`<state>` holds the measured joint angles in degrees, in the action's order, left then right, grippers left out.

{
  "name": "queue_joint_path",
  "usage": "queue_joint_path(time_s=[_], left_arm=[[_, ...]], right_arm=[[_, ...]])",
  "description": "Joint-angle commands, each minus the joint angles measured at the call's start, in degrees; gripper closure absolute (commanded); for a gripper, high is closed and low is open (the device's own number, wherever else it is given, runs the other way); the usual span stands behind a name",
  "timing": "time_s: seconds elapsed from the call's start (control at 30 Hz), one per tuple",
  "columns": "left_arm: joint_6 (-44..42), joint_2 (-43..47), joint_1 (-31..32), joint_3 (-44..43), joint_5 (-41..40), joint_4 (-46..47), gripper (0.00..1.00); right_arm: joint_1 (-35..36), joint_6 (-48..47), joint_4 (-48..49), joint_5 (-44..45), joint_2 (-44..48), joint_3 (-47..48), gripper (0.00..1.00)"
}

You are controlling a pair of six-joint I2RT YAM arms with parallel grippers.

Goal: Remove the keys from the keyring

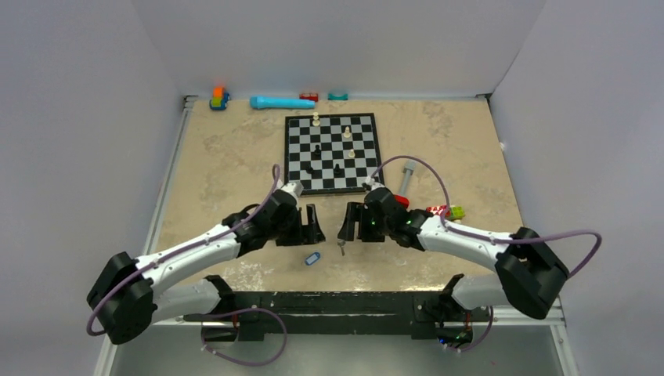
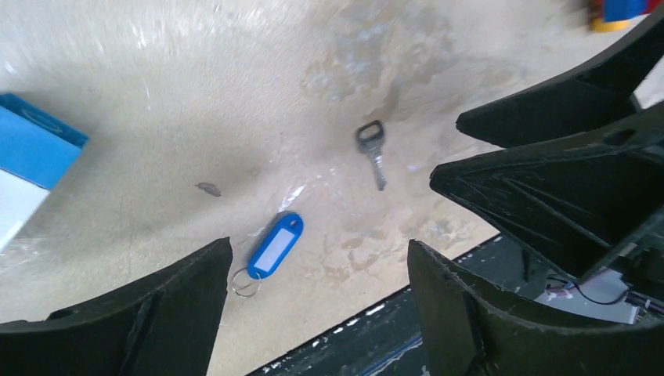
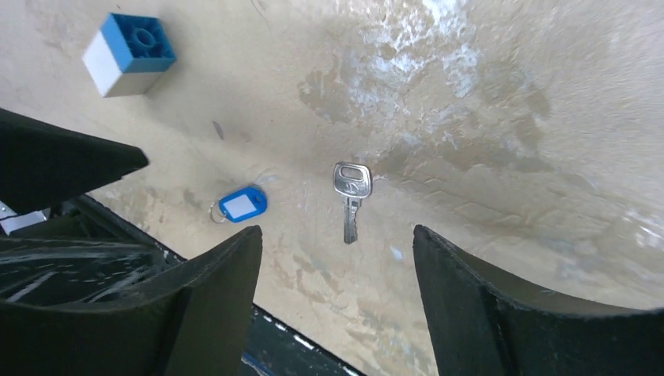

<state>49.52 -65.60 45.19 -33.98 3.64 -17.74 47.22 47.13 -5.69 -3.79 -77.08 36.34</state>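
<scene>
A silver metal key [image 1: 341, 248] [image 2: 373, 151] [image 3: 351, 196] lies flat on the beige table, apart from the keyring. The keyring [image 2: 245, 283] [image 3: 214, 211] is a small wire ring fixed to a blue oval tag [image 1: 313, 258] [image 2: 276, 244] [image 3: 243, 204] with a white label, a short way left of the key. My left gripper [image 1: 312, 225] [image 2: 319, 244] hovers open above the tag, holding nothing. Over the key, my right gripper [image 1: 352, 224] [image 3: 337, 229] is open and empty too. The two grippers face each other closely.
A blue-and-white block [image 2: 31, 157] [image 3: 129, 53] sits left of the tag. A chessboard [image 1: 332, 153] with several pieces lies behind the grippers. A blue tube [image 1: 282, 103] and small toys line the back wall. The black front rail [image 1: 337, 301] runs just below the tag.
</scene>
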Motion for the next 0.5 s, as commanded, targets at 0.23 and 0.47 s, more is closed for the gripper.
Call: queue_joint_path(time_s=[0.23, 0.47], left_arm=[[-6.7, 15.2, 0.4, -17.3, -8.3, -20.8, 0.08], [-12.0, 23.6, 0.3, -27.0, -16.3, -33.1, 0.00]], right_arm=[[0.0, -7.3, -21.4, 7.9, 17.3, 15.2, 0.20], [0.0, -10.5, -27.4, 10.4, 31.0, 22.2, 0.18]])
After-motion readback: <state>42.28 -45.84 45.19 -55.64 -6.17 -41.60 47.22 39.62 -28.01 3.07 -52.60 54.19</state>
